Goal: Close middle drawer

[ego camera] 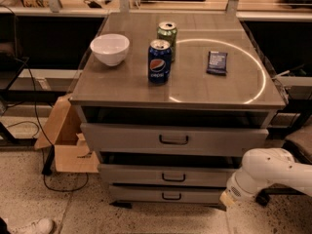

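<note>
The middle drawer [165,175] is a grey metal drawer with a low front and a small dark handle [173,178]. It stands slightly out of the cabinet, with a dark gap above it. My white arm [268,172] reaches in from the lower right. The gripper [227,198] is at its left end, low by the cabinet's front right corner. It is level with the lowest drawer [163,194] and just right of the middle drawer's front. I cannot tell whether it touches the drawer.
The taller top drawer [173,138] also juts out. On the cabinet top stand a white bowl [110,48], a Pepsi can [159,61], a green can [167,34] and a dark packet [217,62]. A cardboard box [68,143] sits on the floor at the left.
</note>
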You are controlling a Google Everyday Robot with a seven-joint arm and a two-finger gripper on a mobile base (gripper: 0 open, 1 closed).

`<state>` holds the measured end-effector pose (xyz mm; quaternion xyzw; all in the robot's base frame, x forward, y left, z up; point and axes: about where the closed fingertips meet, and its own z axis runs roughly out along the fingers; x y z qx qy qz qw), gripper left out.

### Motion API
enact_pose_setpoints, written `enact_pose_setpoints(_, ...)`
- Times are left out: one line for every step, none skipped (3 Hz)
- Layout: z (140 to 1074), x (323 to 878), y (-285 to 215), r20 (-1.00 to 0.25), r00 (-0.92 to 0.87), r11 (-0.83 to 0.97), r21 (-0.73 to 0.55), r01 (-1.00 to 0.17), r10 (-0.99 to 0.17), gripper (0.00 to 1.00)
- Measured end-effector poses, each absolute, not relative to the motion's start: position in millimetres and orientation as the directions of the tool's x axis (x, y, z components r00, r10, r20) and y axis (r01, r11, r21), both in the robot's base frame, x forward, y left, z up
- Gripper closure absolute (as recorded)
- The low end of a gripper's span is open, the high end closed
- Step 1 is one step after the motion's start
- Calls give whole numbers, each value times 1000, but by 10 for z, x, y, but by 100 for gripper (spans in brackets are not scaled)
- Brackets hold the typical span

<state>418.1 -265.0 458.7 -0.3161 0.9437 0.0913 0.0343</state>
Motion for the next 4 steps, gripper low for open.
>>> enact_pose_setpoints(3791, 4516, -2383, -103, -797, 780, 165, -603, -594, 100)
enact_pose_setpoints(3782, 4544, -2381, -107, -805, 788, 166, -593, -584, 100)
enact_pose_setpoints(3819, 4644, -2400, -121, -824, 808, 161, -567, -554, 100)
enact_pose_setpoints(3941, 4819, -2365, -180, -814, 804, 141, -577, -553, 100)
